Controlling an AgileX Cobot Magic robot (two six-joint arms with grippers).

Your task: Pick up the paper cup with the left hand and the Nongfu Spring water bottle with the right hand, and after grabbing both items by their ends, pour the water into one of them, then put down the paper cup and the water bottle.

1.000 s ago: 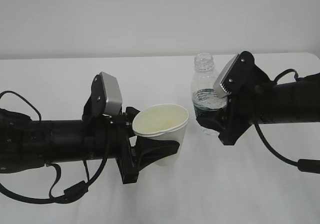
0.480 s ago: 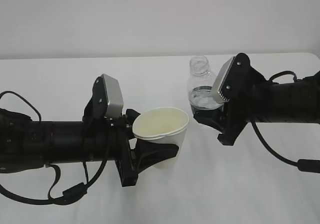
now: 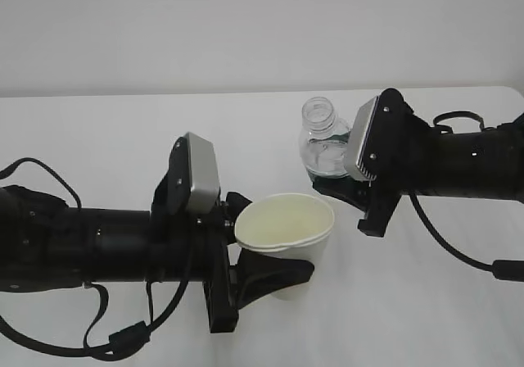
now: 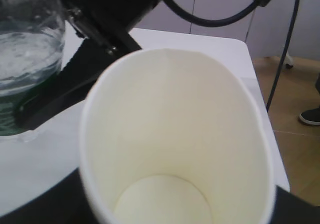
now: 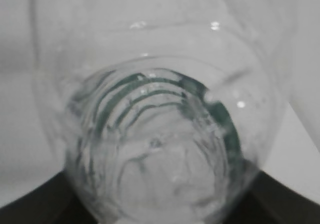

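1. The left hand's tool point(image 3: 270, 273) is clamped around the paper cup point(image 3: 286, 232), holding it off the bench point(image 3: 98, 121) with its mouth tipped up and toward the camera; the inside looks dry.
2. The right hand's tool point(image 3: 344, 188) grips the Nongfu Spring water bottle point(image 3: 323, 146) around its lower body — neck leaning left toward the cup, uncapped.
3. The water point(image 4: 25, 59) sits low in the bottle, not yet at the neck.
4. Risk, as I judge it: the bottle mouth is beside the cup rim, not over it — tilting further now would spill onto the bench.
5. The cup wall looks squeezed oval; a harder grip could buckle it.
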